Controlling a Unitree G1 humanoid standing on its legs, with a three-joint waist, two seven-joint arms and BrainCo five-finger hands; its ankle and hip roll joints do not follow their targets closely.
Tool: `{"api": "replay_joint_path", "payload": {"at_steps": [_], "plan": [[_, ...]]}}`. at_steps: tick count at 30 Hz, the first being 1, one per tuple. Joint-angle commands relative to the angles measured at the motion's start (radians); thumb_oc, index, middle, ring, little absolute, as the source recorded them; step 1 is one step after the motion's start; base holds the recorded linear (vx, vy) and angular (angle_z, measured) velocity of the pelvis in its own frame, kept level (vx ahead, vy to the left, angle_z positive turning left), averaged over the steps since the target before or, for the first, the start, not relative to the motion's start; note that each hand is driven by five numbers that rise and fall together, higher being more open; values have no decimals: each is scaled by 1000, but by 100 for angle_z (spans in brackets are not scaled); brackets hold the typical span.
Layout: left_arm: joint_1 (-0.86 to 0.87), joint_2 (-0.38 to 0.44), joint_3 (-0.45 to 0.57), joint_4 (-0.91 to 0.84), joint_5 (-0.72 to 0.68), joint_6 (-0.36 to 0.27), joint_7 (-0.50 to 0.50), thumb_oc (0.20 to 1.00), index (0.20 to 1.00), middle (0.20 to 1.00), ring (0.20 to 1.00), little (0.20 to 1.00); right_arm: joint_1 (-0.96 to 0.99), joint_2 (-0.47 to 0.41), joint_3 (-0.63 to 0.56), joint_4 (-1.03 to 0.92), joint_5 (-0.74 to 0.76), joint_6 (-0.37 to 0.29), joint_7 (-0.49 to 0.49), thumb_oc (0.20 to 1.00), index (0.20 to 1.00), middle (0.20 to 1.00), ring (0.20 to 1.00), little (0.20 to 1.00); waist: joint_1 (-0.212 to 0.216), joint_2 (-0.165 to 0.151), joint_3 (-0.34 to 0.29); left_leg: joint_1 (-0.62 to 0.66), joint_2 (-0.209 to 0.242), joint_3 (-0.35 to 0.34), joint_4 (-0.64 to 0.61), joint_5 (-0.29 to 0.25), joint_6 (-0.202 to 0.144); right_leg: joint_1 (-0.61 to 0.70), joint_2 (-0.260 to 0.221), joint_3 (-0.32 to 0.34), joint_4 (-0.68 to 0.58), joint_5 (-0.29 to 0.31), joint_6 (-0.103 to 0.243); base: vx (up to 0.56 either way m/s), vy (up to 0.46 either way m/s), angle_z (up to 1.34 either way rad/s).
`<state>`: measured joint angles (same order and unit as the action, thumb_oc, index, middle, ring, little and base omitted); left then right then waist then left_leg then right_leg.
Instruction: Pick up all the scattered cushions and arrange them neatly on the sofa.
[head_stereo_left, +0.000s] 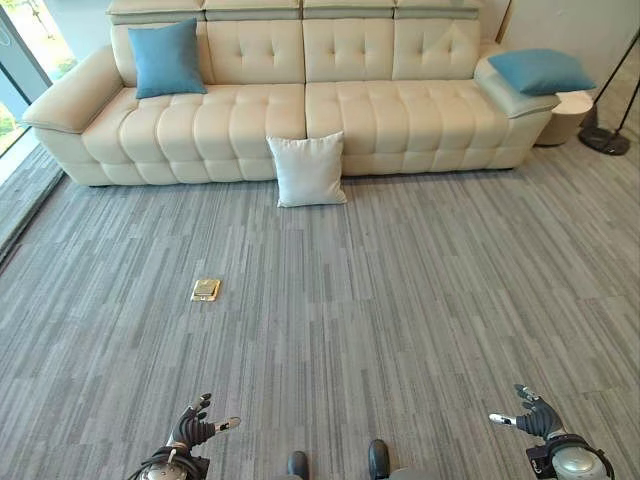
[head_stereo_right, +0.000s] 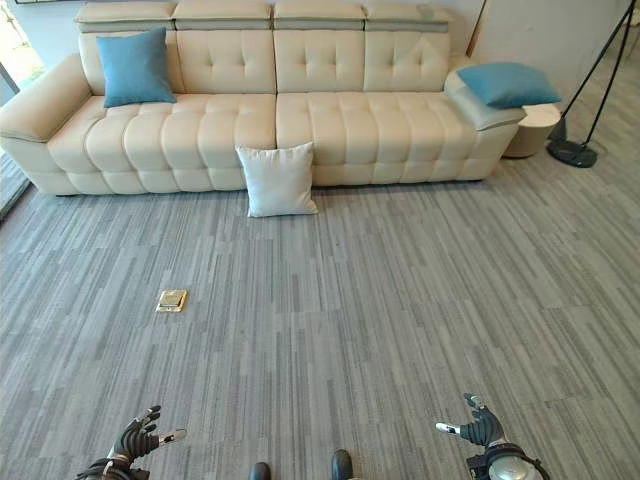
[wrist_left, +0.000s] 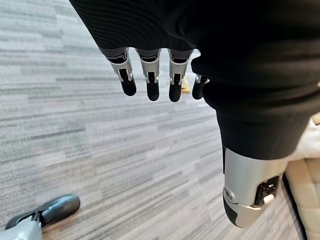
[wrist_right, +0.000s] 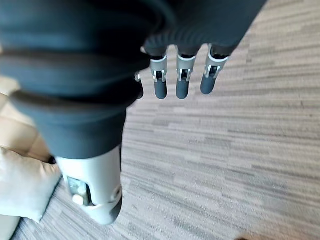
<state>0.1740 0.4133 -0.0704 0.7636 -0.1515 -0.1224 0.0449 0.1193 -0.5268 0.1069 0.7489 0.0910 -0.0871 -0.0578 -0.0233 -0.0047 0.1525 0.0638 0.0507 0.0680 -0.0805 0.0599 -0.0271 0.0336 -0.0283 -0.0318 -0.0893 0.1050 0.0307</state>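
Grey carpet (head_stereo_left: 400, 300): white cushion (head_stereo_left: 309, 170) far beyond both empty hands.

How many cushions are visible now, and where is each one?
3. Blue cushion on the sofa's left seat; blue cushion on its right armrest; white cushion on the floor, leaning against the sofa front.

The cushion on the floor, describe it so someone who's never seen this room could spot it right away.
Start at the long cream sofa along the far wall and look down to the grey carpet in front of its middle. The white cushion stands there on its edge, leaning against the sofa's front. It is the one white cushion and the one off the sofa; the two blue cushions sit at the sofa's ends.
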Motion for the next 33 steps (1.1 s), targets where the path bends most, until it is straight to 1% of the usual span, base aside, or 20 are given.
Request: {"api": "replay_joint_path", "payload": {"at_steps": [1, 12, 17, 19, 21, 22, 25, 26, 27, 29, 30, 31, 33], "plan": [[-39, 25, 34, 34, -55, -22, 24, 1000, 1000, 1000, 1000, 1000, -47, 11, -30, 26, 63, -29, -21, 1000, 1000, 1000, 1000, 1000, -7, -44, -14, 25, -25, 9, -5, -83, -28, 52, -26, -24, 14, -124, 67, 0, 0, 0], [-27, -36, 72, 72, -134, -9, 38, 1000, 1000, 1000, 1000, 1000, -45, 80, -71, 53, 148, -20, -45, 1000, 1000, 1000, 1000, 1000, -3, -44, -11, 22, -24, -1, 14, -95, -25, 57, -23, -26, 14, -131, 62, 17, -8, 1], [-40, -46, 63, 49, -163, -11, 47, 1000, 1000, 1000, 1000, 1000, -49, 104, -83, 57, 186, -24, -61, 1000, 1000, 1000, 1000, 1000, -5, -52, 8, -38, -29, -9, 80, -105, -29, 37, -28, -37, 32, -141, 53, -23, -9, 6], [-63, -46, 46, 31, -165, -13, 53, 1000, 1000, 1000, 1000, 1000, -60, 108, -95, 59, 208, -22, -74, 1000, 1000, 1000, 1000, 1000, -10, -60, 25, -120, -35, 6, 161, -107, -40, 10, -44, -56, 46, -144, 48, -122, -7, 38], [-72, -48, 29, 16, -155, -15, 48, 1000, 1000, 1000, 1000, 1000, -64, 106, -94, 60, 208, -22, -78, 1000, 1000, 1000, 1000, 1000, -9, -58, 26, -147, -30, 30, 199, -127, -39, -5, -50, -79, 59, -147, 47, -19, 22, 42], [-72, -48, 30, 16, -155, -15, 48, 1000, 1000, 1000, 1000, 1000, -64, 106, -94, 61, 208, -22, -78, 1000, 1000, 1000, 1000, 1000, -9, -58, 26, -147, -29, 30, 201, -128, -39, -5, -50, -79, 59, -148, 47, 36, 30, 24], [-68, -46, 27, 19, -144, -11, 50, 1000, 1000, 1000, 1000, 1000, -78, 111, -79, 63, 195, -18, -86, 1000, 1000, 1000, 1000, 1000, 1, -62, 34, -147, -33, 26, 217, -149, -29, -5, -51, -72, 65, -147, 53, 51, 76, 1], [-63, -41, 29, 10, -144, -9, 53, 1000, 1000, 1000, 1000, 1000, -88, 117, -71, 61, 195, -14, -90, 1000, 1000, 1000, 1000, 1000, 8, -69, 38, -150, -37, 26, 226, -162, -19, -8, -56, -62, 69, -146, 59, 44, 93, -4], [-63, -41, 29, 10, -144, -9, 53, 1000, 1000, 1000, 1000, 1000, -88, 117, -71, 61, 195, -13, -90, 1000, 1000, 1000, 1000, 1000, 9, -69, 38, -150, -37, 27, 226, -162, -19, -9, -56, -61, 69, -146, 59, 49, 105, -6], [-55, -36, 38, 0, -151, -9, 57, 1000, 1000, 1000, 1000, 1000, -101, 120, -62, 58, 192, -9, -93, 1000, 1000, 1000, 1000, 1000, 19, -76, 39, -149, -42, 32, 232, -180, -2, -20, -64, -46, 93, -152, 68, 71, 174, -22], [-50, -35, 44, -6, -158, -10, 61, 1000, 1000, 1000, 1000, 1000, -116, 123, -48, 56, 186, -4, -92, 1000, 1000, 1000, 1000, 1000, 35, -77, 47, -143, -51, 29, 238, -199, 19, -50, -73, -31, 163, -161, 81, 63, 195, -38], [-51, -35, 45, -6, -158, -10, 61, 1000, 1000, 1000, 1000, 1000, -116, 124, -48, 56, 186, -4, -92, 1000, 1000, 1000, 1000, 1000, 35, -78, 44, -146, -52, 30, 236, -196, 19, -54, -74, -30, 163, -159, 81, 77, 231, -64], [-47, -34, 48, -12, -161, -7, 62, 1000, 1000, 1000, 1000, 1000, -125, 129, -39, 42, 183, -2, -86, 1000, 1000, 1000, 1000, 1000, 44, -77, 55, -119, -70, 17, 225, -213, 46, -95, -84, -13, 275, -153, 103, 110, 241, -52]]}}
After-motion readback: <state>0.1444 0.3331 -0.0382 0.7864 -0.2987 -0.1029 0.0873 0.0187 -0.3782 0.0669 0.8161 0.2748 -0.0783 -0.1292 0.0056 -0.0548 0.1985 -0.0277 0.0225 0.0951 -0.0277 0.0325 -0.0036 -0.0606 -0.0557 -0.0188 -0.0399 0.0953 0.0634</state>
